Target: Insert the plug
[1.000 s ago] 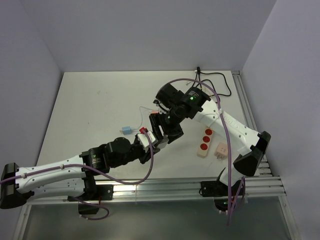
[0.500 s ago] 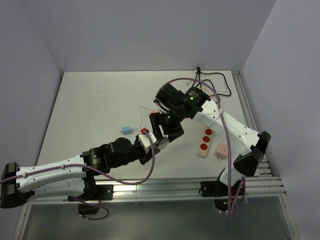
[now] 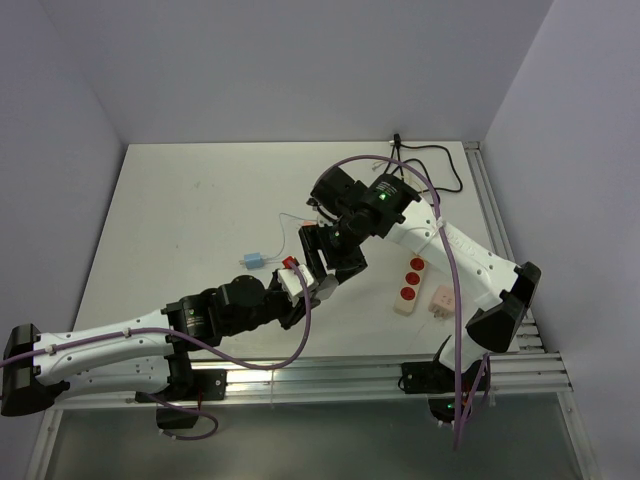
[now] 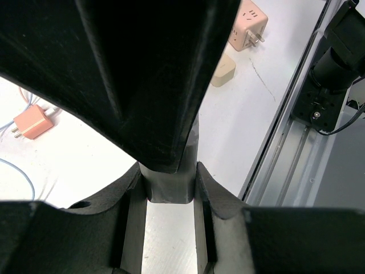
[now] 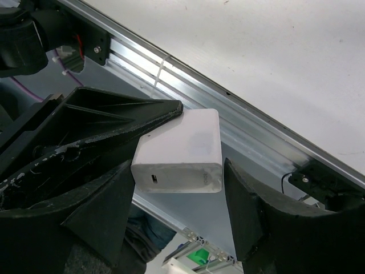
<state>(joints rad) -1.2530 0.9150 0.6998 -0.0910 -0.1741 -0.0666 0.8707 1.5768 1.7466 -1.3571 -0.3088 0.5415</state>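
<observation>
Evidently both grippers had closed on the white charger (image 5: 182, 149): the right gripper (image 5: 178, 171) across its width, the left gripper (image 4: 168, 178) on its end, above the table's (image 3: 200, 200) near middle, left of the power strip (image 3: 409, 282).

Smooth matt white plastic plug (image 5: 179, 151); bare aluminium rail (image 5: 256, 128); matt white tabletop (image 5: 256, 51).

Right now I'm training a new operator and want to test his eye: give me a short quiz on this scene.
1. True or false: the power strip lies in the far left corner of the table.
2. What sits between the fingers of the right gripper? A) a white charger block B) a screwdriver C) a cup
3. Fill in: in the top view, the pink adapter lies just ____ of the power strip.
Key: 1 false; 2 A; 3 right.
</observation>
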